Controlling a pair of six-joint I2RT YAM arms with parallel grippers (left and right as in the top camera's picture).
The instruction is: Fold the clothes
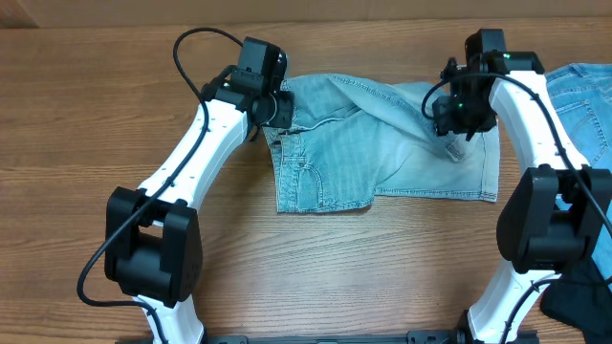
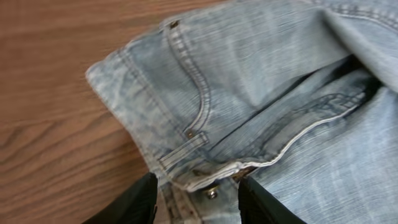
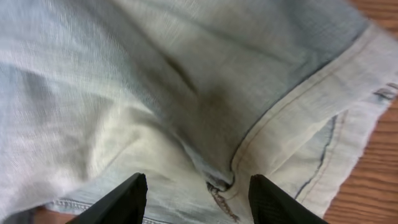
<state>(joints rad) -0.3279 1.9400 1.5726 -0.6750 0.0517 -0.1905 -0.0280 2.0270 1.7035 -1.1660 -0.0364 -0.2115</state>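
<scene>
A: Free room? Bare table point(image 1: 86, 105) across the left of the overhead frame and along the lower centre, between the arm bases.

B: Obstacles: denim shorts point(image 1: 382, 143) spread upper centre, both arms over their ends. Blue jeans point(image 1: 588, 96) crowd the upper right edge; dark cloth point(image 1: 583, 301) lower right.

A wood-grain table point(image 1: 86, 124) fills the view. At its far right edge lie medium-blue jeans point(image 1: 590, 105), cut off by the frame, their stitched seams showing. At the table's near right corner sits a dark, crumpled cloth point(image 1: 583, 304), only partly in view and too dim to identify further.
</scene>
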